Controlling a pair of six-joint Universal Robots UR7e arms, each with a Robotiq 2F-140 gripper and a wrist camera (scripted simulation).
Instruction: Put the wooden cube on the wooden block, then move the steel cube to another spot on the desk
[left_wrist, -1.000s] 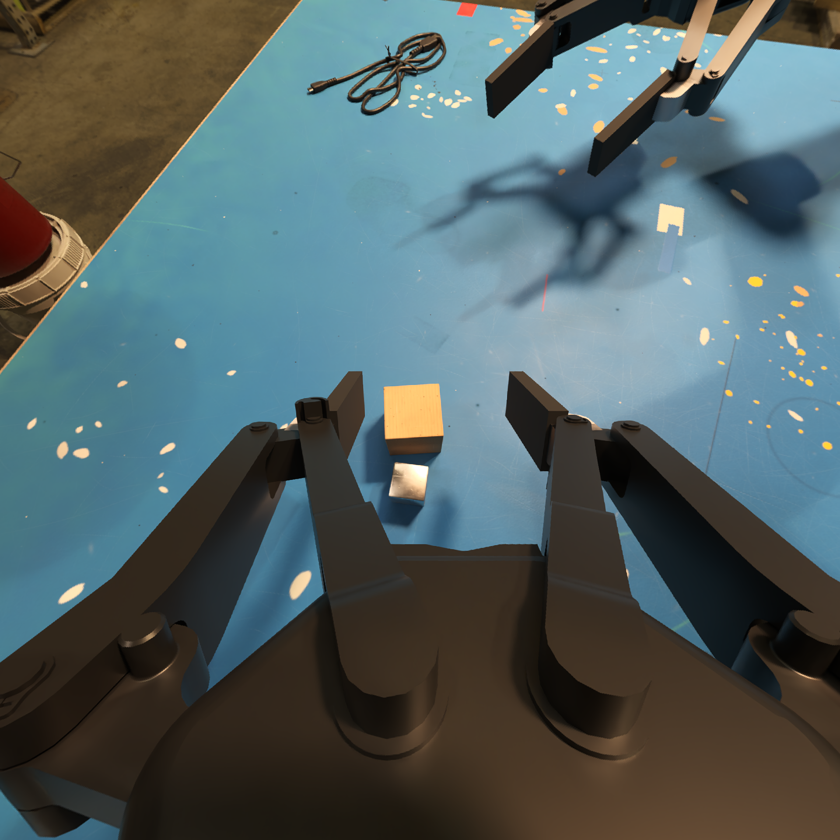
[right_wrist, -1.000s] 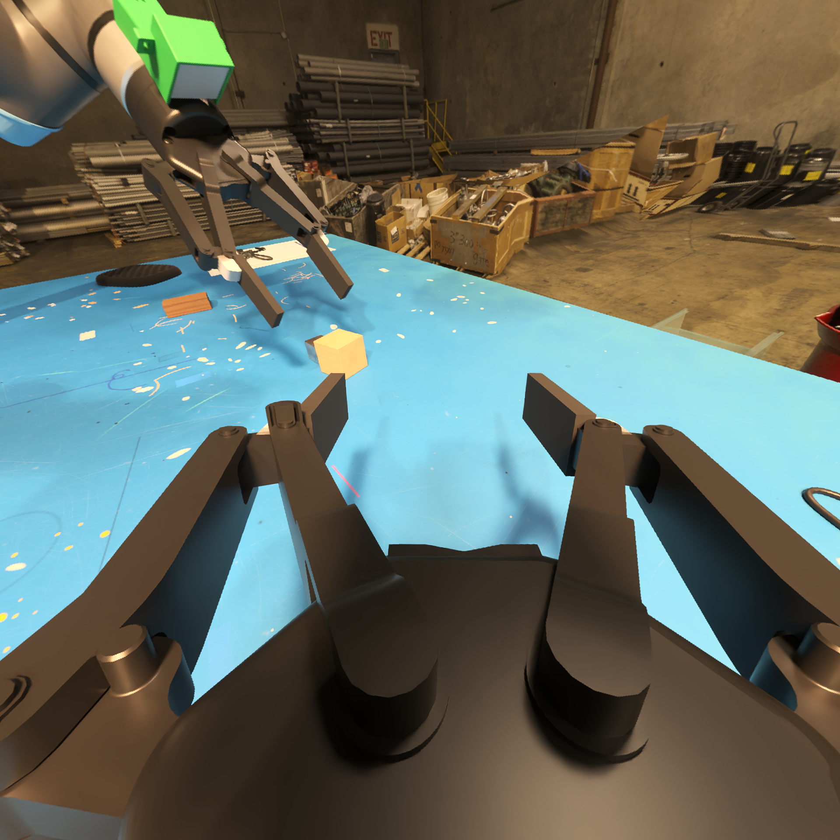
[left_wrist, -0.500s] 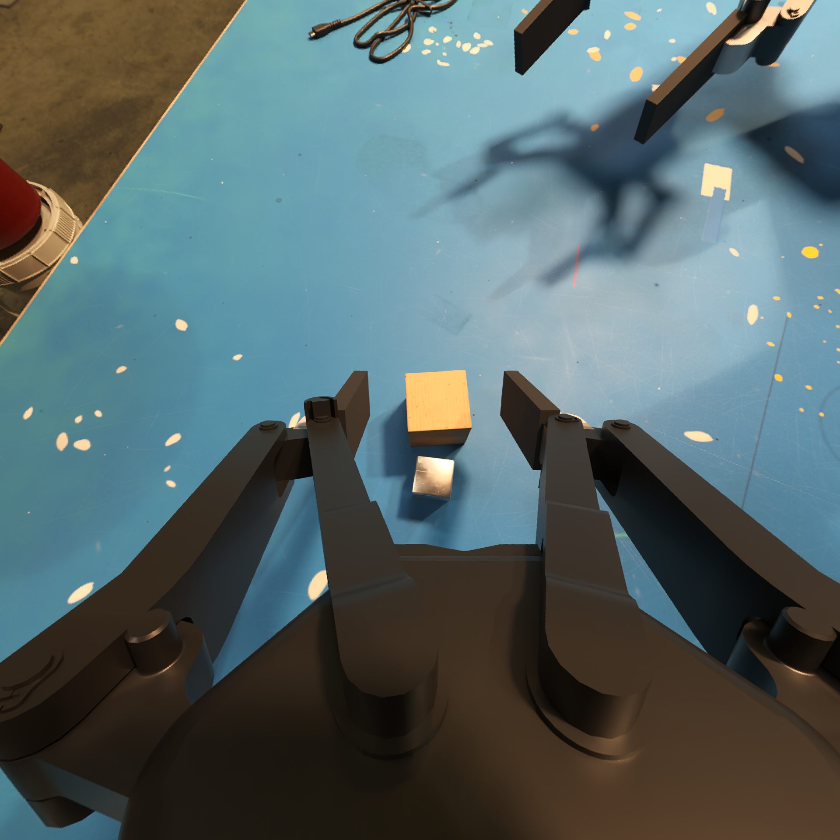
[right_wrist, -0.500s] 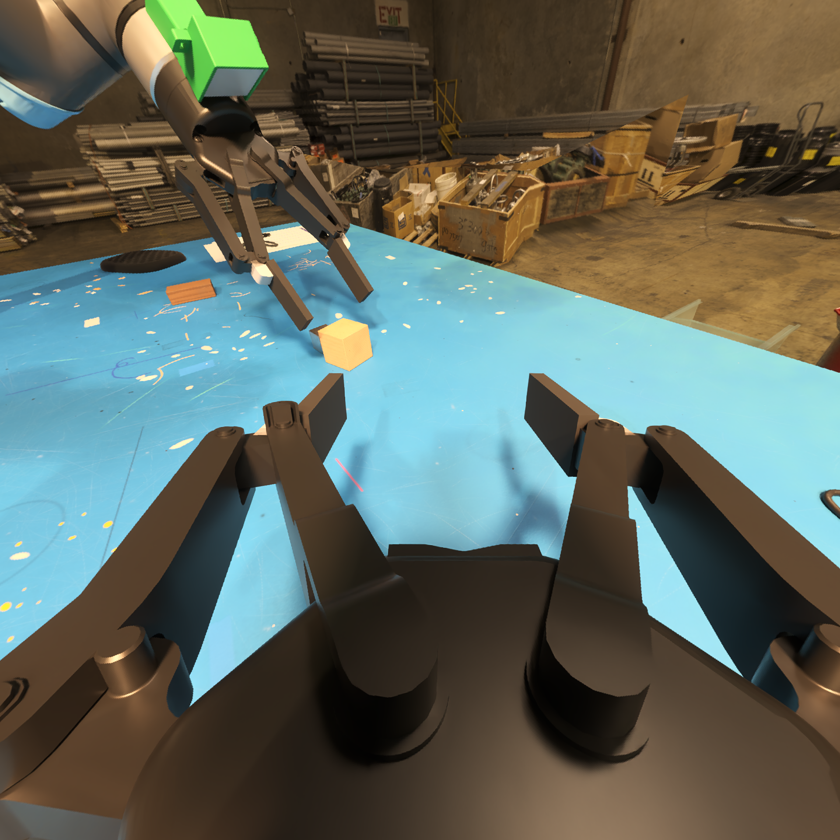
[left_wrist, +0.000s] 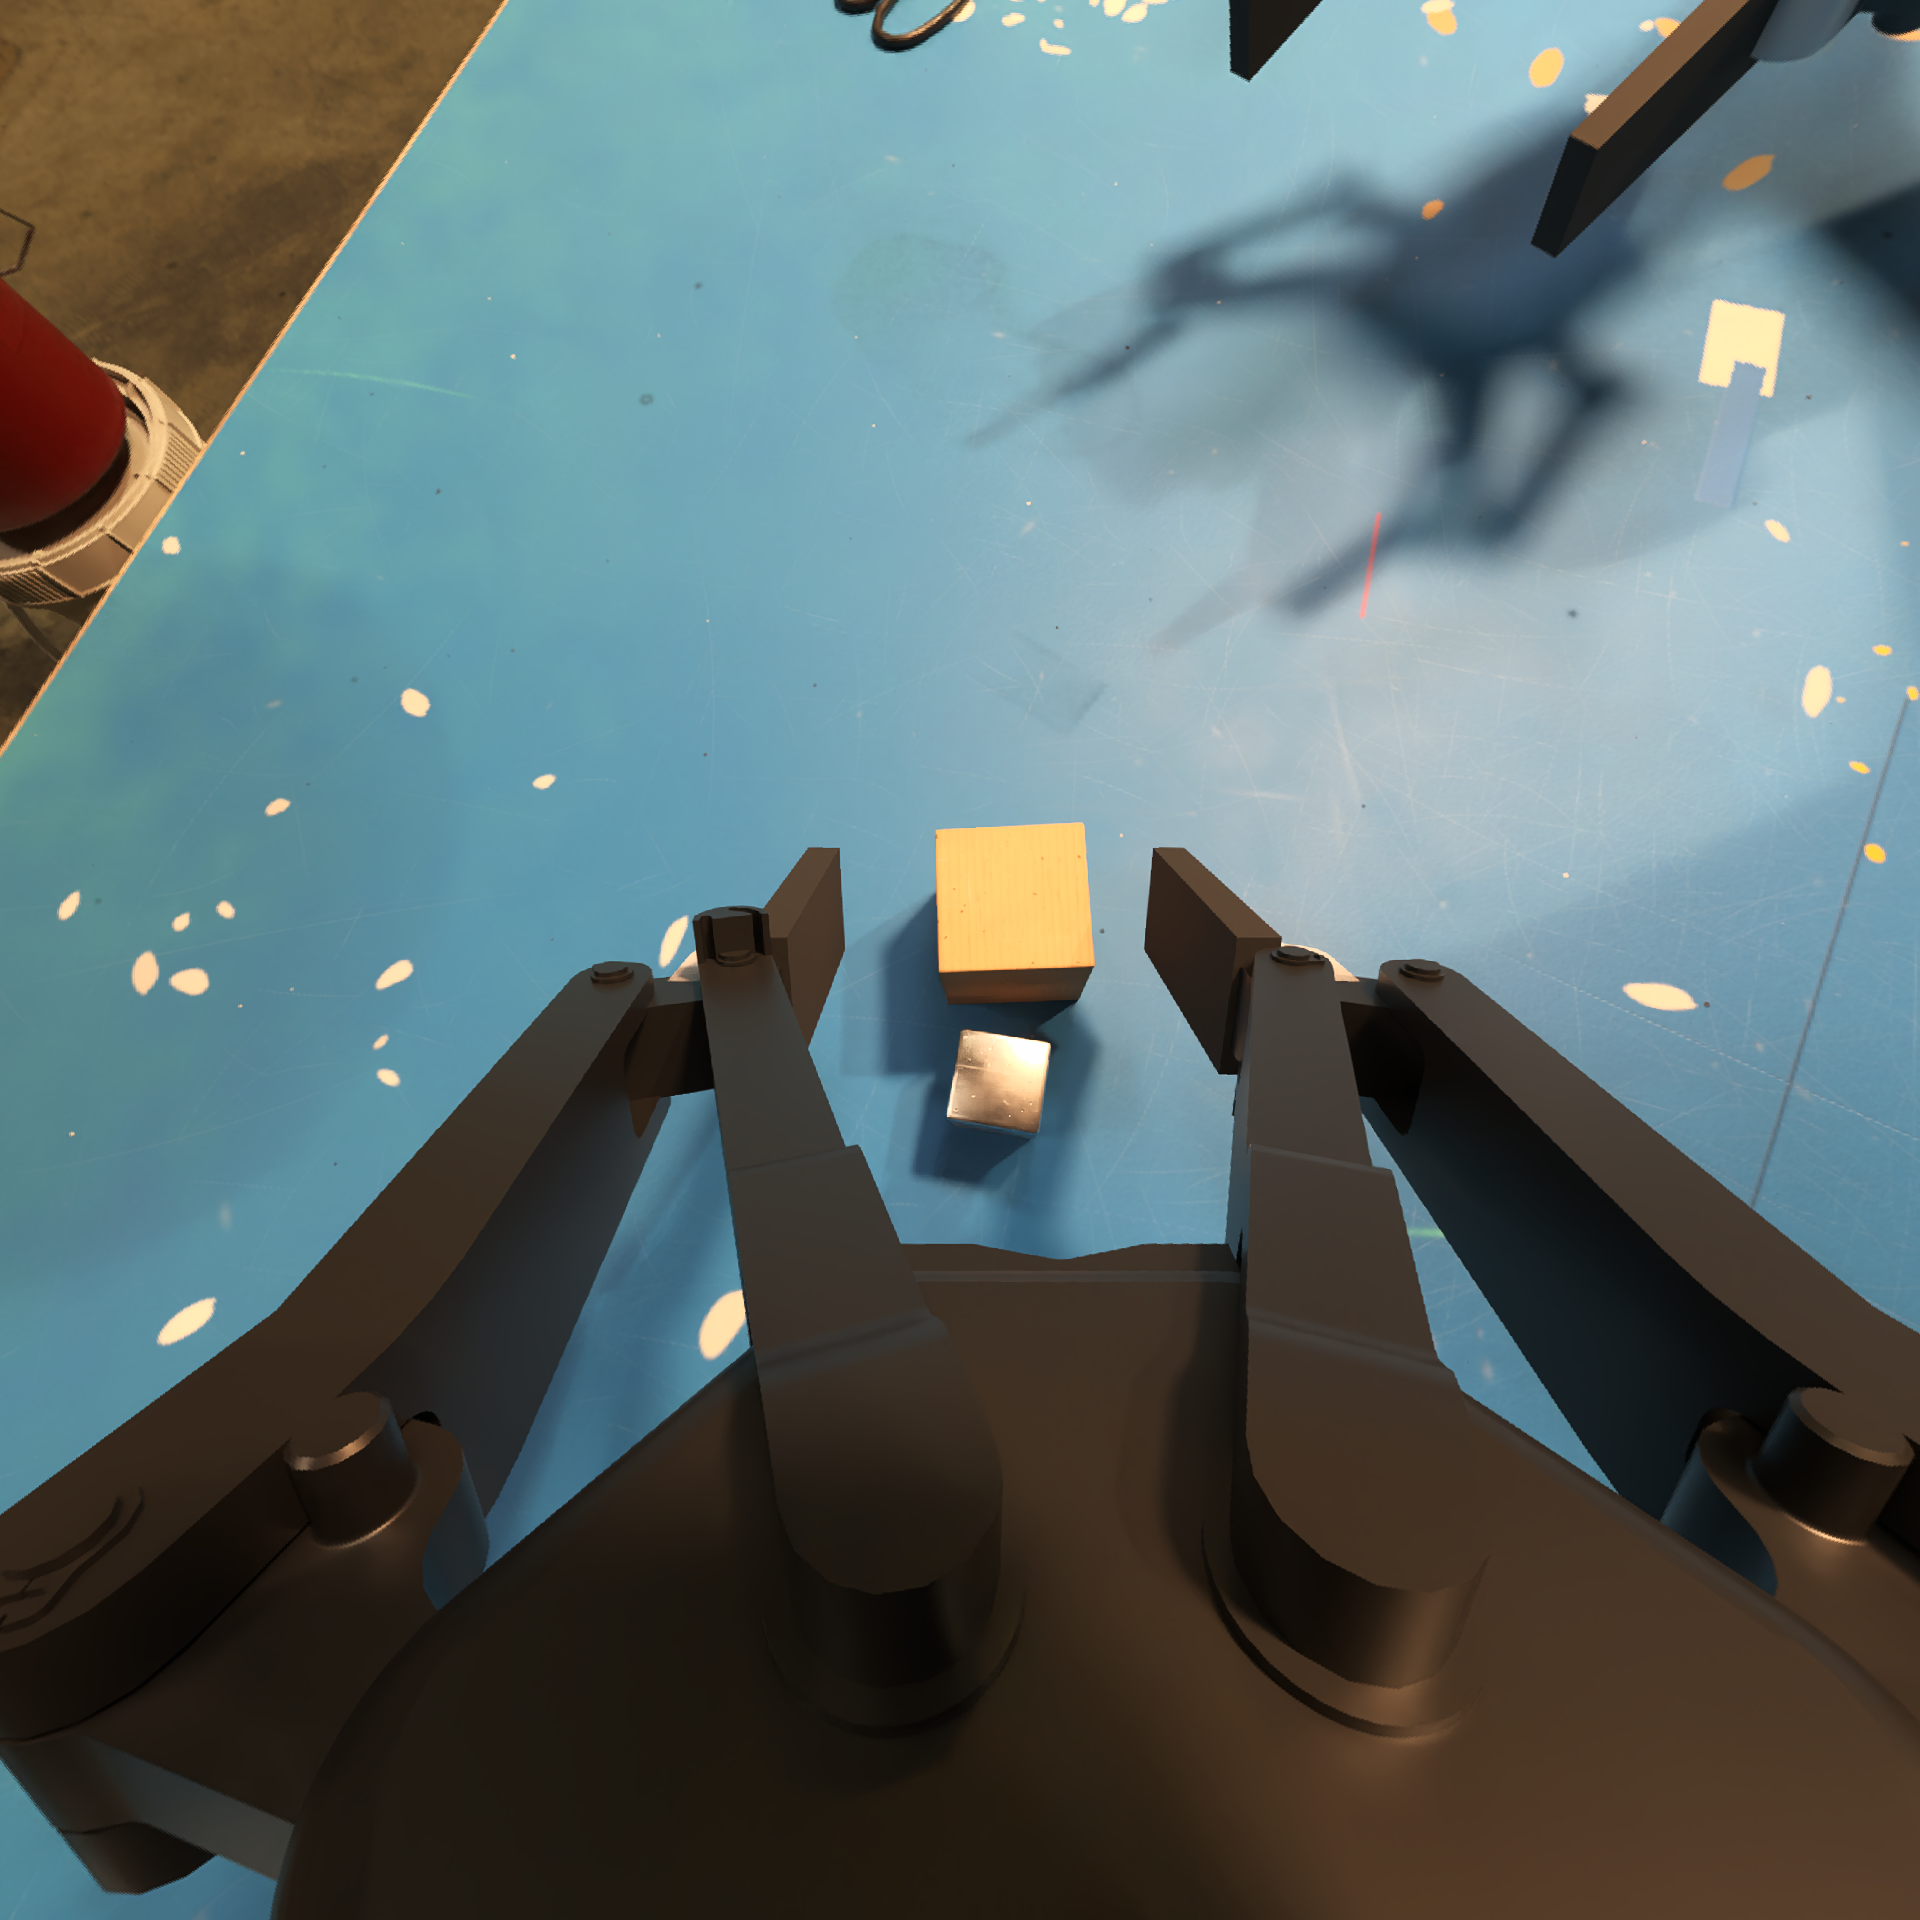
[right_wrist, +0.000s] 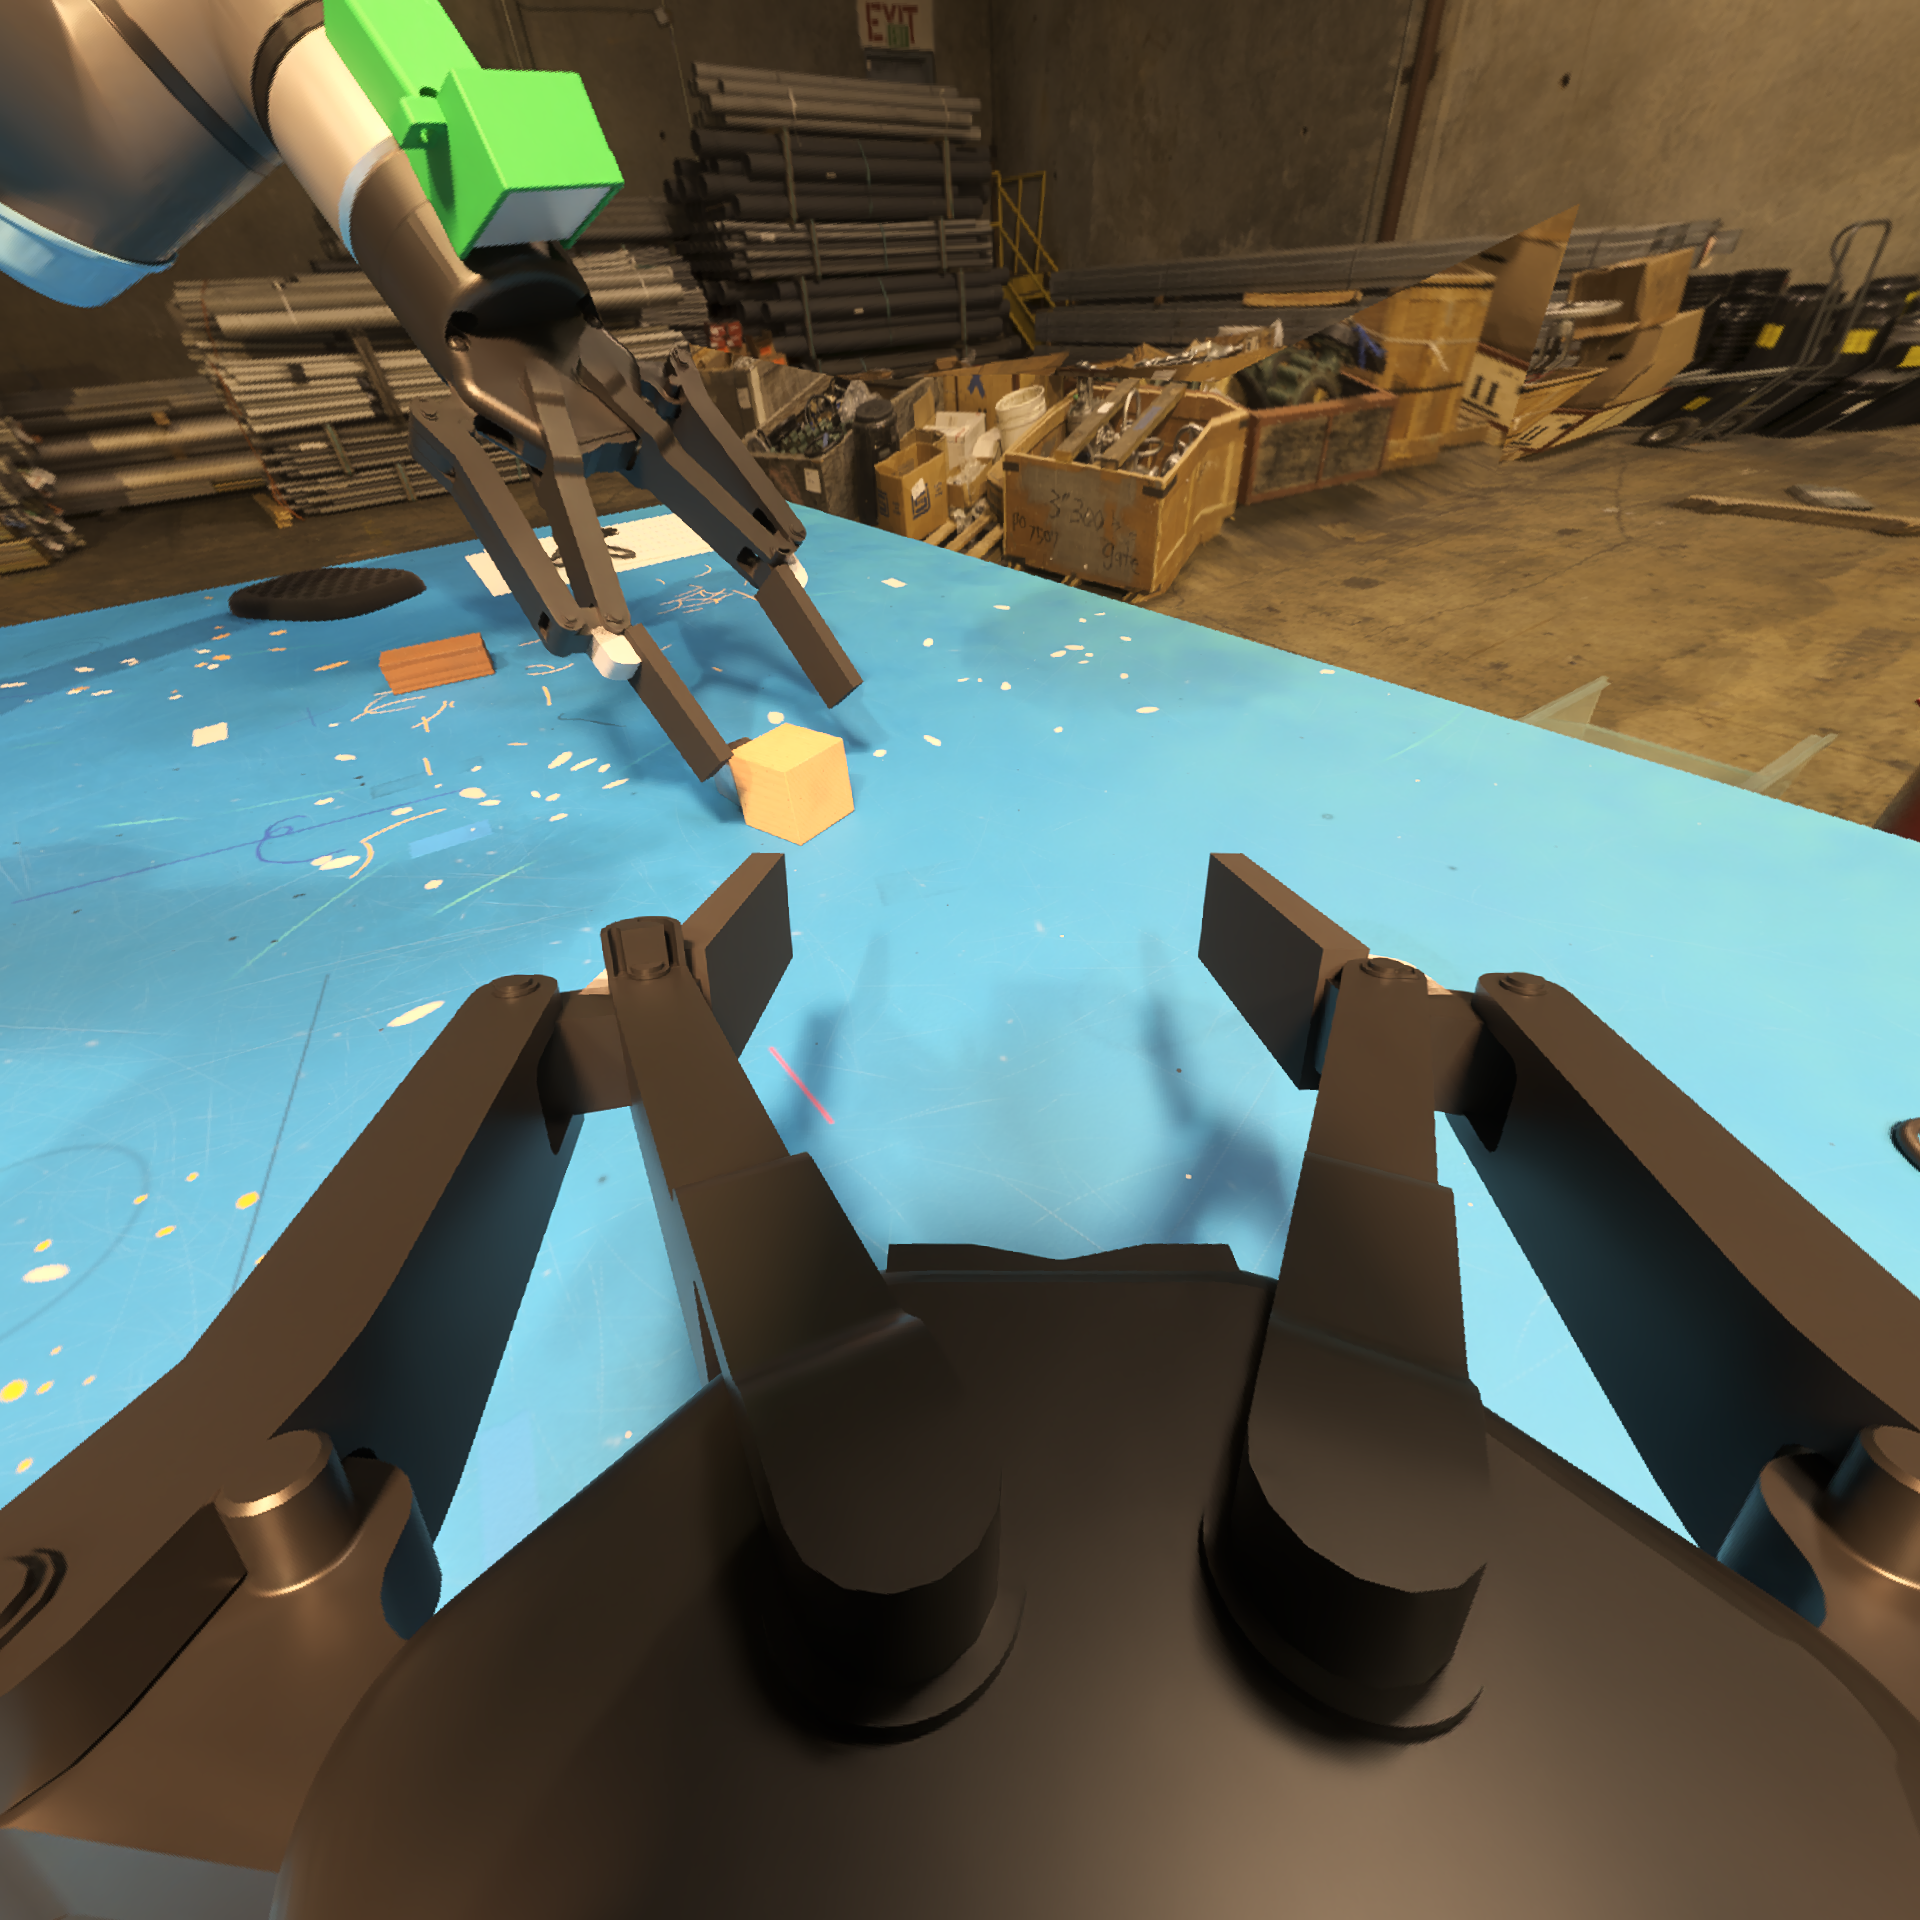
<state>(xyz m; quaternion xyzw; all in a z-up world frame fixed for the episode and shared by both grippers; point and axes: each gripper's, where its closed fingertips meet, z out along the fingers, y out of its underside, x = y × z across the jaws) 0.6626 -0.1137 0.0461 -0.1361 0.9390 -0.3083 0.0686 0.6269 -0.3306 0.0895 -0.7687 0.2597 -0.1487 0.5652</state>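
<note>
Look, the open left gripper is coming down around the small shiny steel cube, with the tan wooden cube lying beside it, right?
Not quite. In the left wrist view, the open left gripper straddles the tan wooden cube; the small shiny steel cube lies beside it, nearer the camera.

A: Worktop (left_wrist: 644, 540) condition?

B: Blue, scratched, flecked with pale paint.

A: Items resting on it?

B: 1 wooden cube (left_wrist: 1012, 908), 1 steel cube (left_wrist: 997, 1081) just beside it, 1 wooden block (right_wrist: 434, 661) well apart, 1 black cable (left_wrist: 909, 19), 1 dark oval pad (right_wrist: 324, 592).

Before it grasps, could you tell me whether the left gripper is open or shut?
Open. The left gripper has its fingers spread on either side of the wooden cube, with blue desk showing in both gaps.
</note>
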